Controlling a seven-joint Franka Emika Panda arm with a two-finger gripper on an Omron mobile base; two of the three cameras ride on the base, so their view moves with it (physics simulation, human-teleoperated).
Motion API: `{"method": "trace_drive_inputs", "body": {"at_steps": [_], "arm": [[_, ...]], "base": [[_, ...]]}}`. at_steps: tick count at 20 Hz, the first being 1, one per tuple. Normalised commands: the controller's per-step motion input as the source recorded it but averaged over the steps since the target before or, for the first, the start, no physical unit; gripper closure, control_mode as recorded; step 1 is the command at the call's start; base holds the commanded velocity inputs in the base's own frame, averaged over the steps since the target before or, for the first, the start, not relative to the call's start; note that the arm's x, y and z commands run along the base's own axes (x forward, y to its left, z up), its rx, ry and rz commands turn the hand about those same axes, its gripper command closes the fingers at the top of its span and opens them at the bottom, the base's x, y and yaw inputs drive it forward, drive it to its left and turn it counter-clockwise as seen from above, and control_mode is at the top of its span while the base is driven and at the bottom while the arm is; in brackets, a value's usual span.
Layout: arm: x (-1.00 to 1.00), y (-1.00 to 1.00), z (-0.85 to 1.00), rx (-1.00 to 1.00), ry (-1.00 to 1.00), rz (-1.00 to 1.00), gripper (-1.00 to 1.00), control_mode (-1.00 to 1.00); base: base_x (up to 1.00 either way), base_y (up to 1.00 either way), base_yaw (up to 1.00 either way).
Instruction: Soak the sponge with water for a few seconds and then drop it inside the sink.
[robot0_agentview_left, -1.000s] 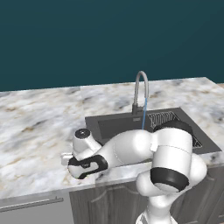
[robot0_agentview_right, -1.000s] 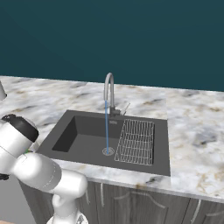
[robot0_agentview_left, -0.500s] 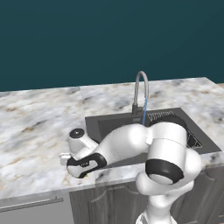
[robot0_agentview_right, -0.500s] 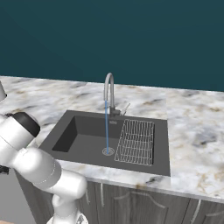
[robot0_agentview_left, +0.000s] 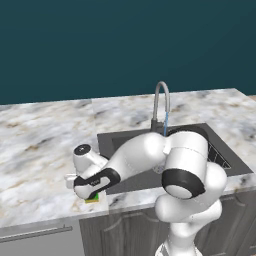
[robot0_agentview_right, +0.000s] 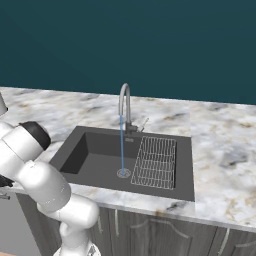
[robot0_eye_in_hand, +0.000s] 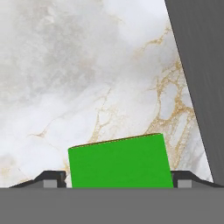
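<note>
Unlabelled sponge (robot0_eye_in_hand: 119, 162) between gripper (robot0_eye_in_hand: 118, 180) fingertips (seemingly touching)

Even, bright, rendered light; no visible shadow under the arm (robot0_agentview_left: 145, 155) on the tabletop (robot0_agentview_left: 40, 145); sharp, no glare.

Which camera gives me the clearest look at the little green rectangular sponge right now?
The hand view: the small bright green rectangular sponge lies large on the marble counter between the claw fingertips. The left base view shows just a green sliver under the hand.
</note>
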Motion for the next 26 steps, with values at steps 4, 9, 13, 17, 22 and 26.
{"method": "trace_drive_inputs", "body": {"at_steps": [4, 9, 13, 17, 22, 26], "arm": [[0.00, 0.00, 0.00, 0.00, 0.00, 0.00, -1.00, -1.00], [0.00, 0.00, 0.00, 0.00, 0.00, 0.00, -1.00, -1.00], [0.00, 0.00, 0.00, 0.00, 0.00, 0.00, -1.00, -1.00], [0.00, 0.00, 0.00, 0.00, 0.00, 0.00, -1.00, -1.00], [0.00, 0.00, 0.00, 0.00, 0.00, 0.00, 1.00, -1.00], [0.00, 0.00, 0.00, 0.00, 0.00, 0.00, 1.00, -1.00]], "base": [[0.00, 0.00, 0.00], [0.00, 0.00, 0.00], [0.00, 0.00, 0.00], [0.00, 0.00, 0.00], [0.00, 0.00, 0.00], [0.00, 0.00, 0.00]]}}
